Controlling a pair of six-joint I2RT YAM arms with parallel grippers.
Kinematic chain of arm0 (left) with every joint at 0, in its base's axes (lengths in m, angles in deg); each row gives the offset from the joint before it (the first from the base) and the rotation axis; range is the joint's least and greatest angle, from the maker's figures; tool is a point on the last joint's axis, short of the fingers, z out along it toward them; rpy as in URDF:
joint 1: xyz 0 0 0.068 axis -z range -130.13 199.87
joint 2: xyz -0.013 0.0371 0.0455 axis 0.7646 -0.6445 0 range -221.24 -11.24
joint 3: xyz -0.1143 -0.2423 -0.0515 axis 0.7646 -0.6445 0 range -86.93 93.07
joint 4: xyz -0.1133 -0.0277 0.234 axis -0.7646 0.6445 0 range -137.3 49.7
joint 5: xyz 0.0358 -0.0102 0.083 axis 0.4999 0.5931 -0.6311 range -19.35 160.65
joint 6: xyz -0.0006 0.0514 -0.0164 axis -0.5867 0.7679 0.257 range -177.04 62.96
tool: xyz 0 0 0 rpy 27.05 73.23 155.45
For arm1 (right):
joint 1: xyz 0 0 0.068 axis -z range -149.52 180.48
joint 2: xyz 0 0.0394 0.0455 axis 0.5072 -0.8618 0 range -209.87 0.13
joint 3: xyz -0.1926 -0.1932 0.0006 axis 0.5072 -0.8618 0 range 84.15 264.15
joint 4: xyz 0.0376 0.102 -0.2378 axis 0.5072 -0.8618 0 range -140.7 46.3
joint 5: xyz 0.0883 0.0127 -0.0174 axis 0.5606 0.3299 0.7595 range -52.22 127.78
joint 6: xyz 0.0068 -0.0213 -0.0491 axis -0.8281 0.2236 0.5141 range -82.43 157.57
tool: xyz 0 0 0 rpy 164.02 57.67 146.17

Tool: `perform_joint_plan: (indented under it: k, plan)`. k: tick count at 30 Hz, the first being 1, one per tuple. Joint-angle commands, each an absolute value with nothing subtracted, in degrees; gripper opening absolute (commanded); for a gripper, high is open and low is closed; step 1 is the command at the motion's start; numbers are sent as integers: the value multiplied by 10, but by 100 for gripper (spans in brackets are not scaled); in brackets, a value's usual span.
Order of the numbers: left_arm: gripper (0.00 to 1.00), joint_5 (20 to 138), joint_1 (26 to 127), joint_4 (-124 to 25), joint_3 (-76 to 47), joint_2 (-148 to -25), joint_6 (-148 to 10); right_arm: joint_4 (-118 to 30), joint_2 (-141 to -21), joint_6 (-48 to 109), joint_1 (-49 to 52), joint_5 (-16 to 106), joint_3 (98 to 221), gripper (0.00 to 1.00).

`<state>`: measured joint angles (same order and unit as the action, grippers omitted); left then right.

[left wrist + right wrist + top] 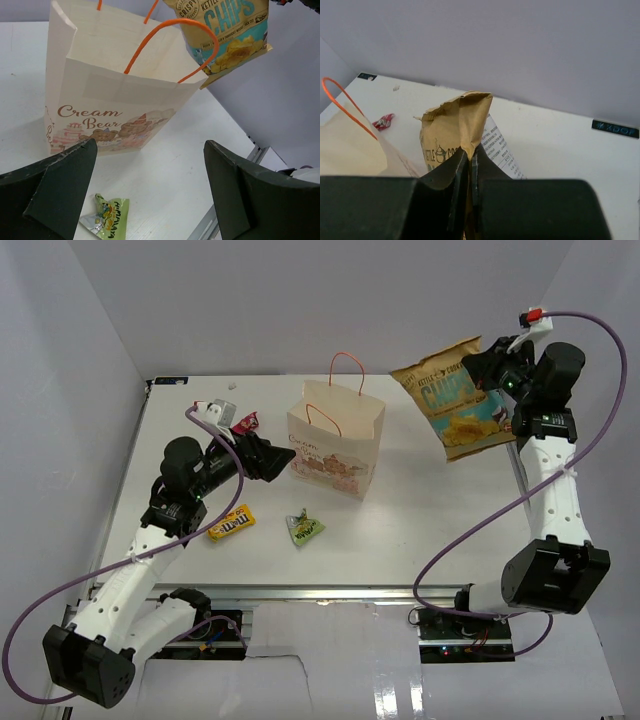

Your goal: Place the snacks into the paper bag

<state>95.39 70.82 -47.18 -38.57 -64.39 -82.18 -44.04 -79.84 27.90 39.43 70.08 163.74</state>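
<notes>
The upright beige paper bag (335, 440) (115, 95) (350, 145) stands mid-table, mouth open, with orange handles. My right gripper (493, 365) (470, 152) is shut on the top edge of the large yellow chip bag (462, 398) (455, 125) (230, 30). The chip bag hangs above the table, to the right of the paper bag. My left gripper (280, 460) (150, 145) is open and holds nothing, close to the bag's left front. The small yellow M&M's packet (231, 526) and green packet (305, 528) (107, 217) lie in front. The red-pink packet (246, 422) (384, 121) lies behind my left arm.
White walls close off the table at the left, back and right. A metal rail (330, 592) runs along the near edge between the arm bases. Purple cables (480, 525) loop beside each arm.
</notes>
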Motion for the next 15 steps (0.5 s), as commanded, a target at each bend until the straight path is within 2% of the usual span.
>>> perform_joint_plan:
  k: [1, 8, 15]
  plan:
    - [98, 962, 709, -502, -386, -632, -837, -412, -772, 301, 365, 642, 1728, 8]
    - [98, 961, 709, -534, -346, -663, -867, -417, -813, 279, 321, 628, 1883, 8]
    - [98, 953, 709, -553, -245, -739, -889, -420, -853, 256, 211, 625, 1988, 8]
